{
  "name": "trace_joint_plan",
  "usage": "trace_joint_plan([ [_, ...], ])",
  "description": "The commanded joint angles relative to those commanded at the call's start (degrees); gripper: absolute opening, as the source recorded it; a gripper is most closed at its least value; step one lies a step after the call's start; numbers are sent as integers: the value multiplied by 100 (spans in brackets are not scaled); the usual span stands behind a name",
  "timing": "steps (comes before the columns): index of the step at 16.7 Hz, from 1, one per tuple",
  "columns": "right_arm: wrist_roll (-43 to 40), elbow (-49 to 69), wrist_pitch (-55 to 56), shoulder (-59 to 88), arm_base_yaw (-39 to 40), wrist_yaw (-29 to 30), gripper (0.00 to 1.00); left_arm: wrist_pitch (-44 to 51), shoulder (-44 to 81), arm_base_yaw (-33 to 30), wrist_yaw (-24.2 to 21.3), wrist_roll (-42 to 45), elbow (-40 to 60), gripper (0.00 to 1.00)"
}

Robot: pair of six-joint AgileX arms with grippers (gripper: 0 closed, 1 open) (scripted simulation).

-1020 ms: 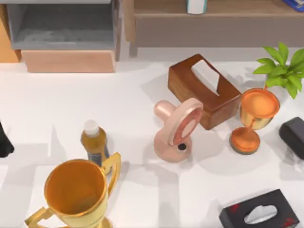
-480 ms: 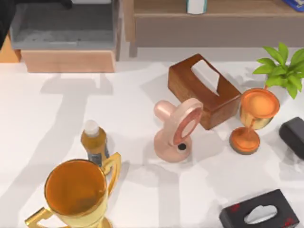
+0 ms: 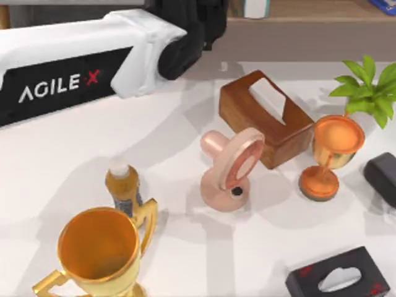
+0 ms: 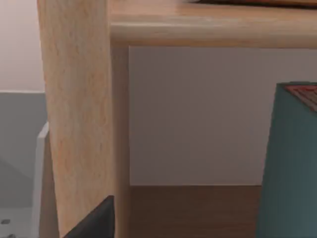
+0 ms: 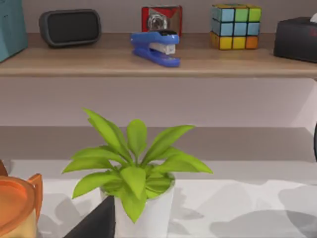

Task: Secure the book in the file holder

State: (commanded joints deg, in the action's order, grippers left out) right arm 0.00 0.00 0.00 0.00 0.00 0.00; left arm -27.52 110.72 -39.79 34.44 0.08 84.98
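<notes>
Turquoise cover, white page block, reddish marks on the top edge: the book (image 4: 290, 163) is seen standing upright on the long wooden shelf (image 3: 309, 37) at the table's rear, right of centre.

- Handling (judged): it is taken to be rigid, fairly heavy for its size and smooth-faced. A pinch across the two covers, high on the block, is preferred, since a low or one-sided hold is likely to let it swing or slip.
- Left gripper (image 4: 91, 223): it is placed at the shelf's left end, close to the book. Its opening cannot be told.
- Right gripper (image 5: 94, 223): it is parked over the table's right side, in front of the potted plant (image 3: 368, 86). Its opening cannot be told.

Surroundings, largest first:

- The shelf's upright post (image 4: 74, 124) is seen to the left of the book. This is judged the main obstruction.
- The grey file holder (image 3: 62, 13) sits at the rear left and is mostly covered by the left arm (image 3: 68, 68).
- On the open table, away from the route along the shelf, are noted:
  - gold trophy (image 3: 99, 250)
  - wooden tissue box (image 3: 266, 117)
  - black tissue box (image 3: 340, 278)
  - pink ring-headed object (image 3: 229, 170)
  - orange goblet (image 3: 334, 154)
  - small bottle (image 3: 122, 185)
- On the shelf top are noted a speaker (image 5: 69, 27), a blue stapler (image 5: 156, 47) and a puzzle cube (image 5: 235, 26).
</notes>
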Motion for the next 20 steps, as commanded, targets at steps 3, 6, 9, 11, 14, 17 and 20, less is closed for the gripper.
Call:
trace_joint_plan([
  [3, 0, 0, 0, 0, 0, 0, 100, -325, 1366, -314, 408, 5, 992, 100],
  [6, 0, 0, 0, 0, 0, 0, 100, -540, 2229, -466, 680, 12, 1642, 100],
  [9, 0, 0, 0, 0, 0, 0, 100, -625, 2552, -508, 787, 16, 1894, 100],
  [11, 0, 0, 0, 0, 0, 0, 100, -625, 2552, -508, 787, 16, 1894, 100],
  [14, 0, 0, 0, 0, 0, 0, 100, -614, 2530, -482, 777, 15, 1852, 100],
  [17, 0, 0, 0, 0, 0, 0, 100, -619, 2287, -535, 818, 24, 1623, 100],
  [20, 0, 0, 0, 0, 0, 0, 100, -538, 2274, -500, 780, 21, 1721, 100],
])
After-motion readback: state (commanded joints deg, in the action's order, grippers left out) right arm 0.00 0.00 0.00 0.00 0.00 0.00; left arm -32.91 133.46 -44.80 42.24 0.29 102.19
